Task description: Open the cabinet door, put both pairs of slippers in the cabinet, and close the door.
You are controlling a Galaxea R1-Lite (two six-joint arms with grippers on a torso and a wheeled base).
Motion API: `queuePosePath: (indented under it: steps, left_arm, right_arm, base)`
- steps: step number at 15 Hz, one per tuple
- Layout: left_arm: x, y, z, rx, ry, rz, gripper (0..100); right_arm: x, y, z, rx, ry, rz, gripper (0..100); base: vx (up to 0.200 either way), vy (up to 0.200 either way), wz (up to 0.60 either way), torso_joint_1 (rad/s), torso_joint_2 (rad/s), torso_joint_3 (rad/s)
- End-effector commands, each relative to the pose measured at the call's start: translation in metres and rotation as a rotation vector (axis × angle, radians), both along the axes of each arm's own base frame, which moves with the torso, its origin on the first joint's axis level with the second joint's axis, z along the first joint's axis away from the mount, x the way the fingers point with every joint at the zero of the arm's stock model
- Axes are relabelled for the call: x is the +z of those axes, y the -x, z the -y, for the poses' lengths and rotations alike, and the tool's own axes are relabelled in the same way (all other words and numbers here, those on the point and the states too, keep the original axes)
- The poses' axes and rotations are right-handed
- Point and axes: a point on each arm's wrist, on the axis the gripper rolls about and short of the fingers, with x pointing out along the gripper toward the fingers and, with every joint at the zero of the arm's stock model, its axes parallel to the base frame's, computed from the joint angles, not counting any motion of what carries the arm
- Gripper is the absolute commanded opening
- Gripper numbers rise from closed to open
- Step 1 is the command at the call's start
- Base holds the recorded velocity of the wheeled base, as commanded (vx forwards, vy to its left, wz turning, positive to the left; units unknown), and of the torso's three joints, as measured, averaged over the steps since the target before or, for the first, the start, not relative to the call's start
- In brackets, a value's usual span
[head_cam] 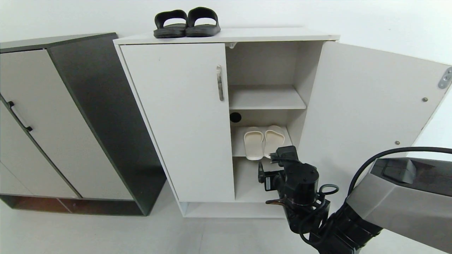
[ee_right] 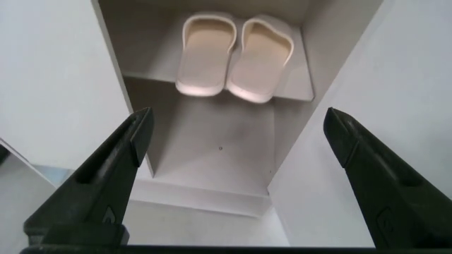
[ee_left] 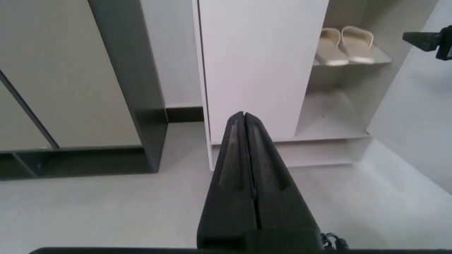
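Two pairs, one stowed. Beige slippers (head_cam: 264,142) lie side by side on the lower shelf (head_cam: 238,148), behind the open right door (head_cam: 367,102). Left door (head_cam: 176,123) is shut. Black slippers (head_cam: 187,23) sit on top of the cabinet (head_cam: 275,34), above the shut door, not yet inside.

Right gripper (ee_right: 238,120) hangs just in front of the lower shelf, a little below the beige pair. Its fingers are spread wide with nothing between them. Left gripper (ee_left: 244,116) is low and well back from the cabinet, facing the shut door. Its fingers are pressed together and hold nothing.

Reading: the first pair looks done, so the step in hand is the switch to the second pair. The next move, I judge, calls for the right arm to back out, rise to the top and close on the black pair. Taking both at once looks awkward unless they are pinched where the two inner edges touch. Upper shelf (head_cam: 266,98) is a likely spot for them. The open door stands close beside the arm, and a straight lift could clip the cabinet's top edge. Swinging the right door shut comes last.
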Motion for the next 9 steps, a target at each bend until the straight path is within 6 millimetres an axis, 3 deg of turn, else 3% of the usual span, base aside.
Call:
queuePosePath:
  steps: [1,3,9]
  left_arm:
    - [0.0000,-0.0001,0.0000,0.000,0.001,-0.002,0]
    - [0.0000,-0.0001,0.0000,0.000,0.001,-0.002,0]
    - [0.0000,-0.0001,0.0000,0.000,0.002,-0.002,0]
  right_arm:
    - [-0.0045,-0.0004,-0.0005,0.000,0.008,-0.007,100]
    - [-0.0060,-0.0025,0.0015,-0.008,0.008,-0.007,100]
    - [-0.0116,-0.0037,0.0012,-0.008,0.016,-0.016,100]
  base:
    - [0.000,0.000,0.00,-0.002,0.01,0.198]
    - [0.000,0.000,0.00,0.001,0.00,0.055]
    - [0.000,0.200,0.00,0.004,0.00,0.018]
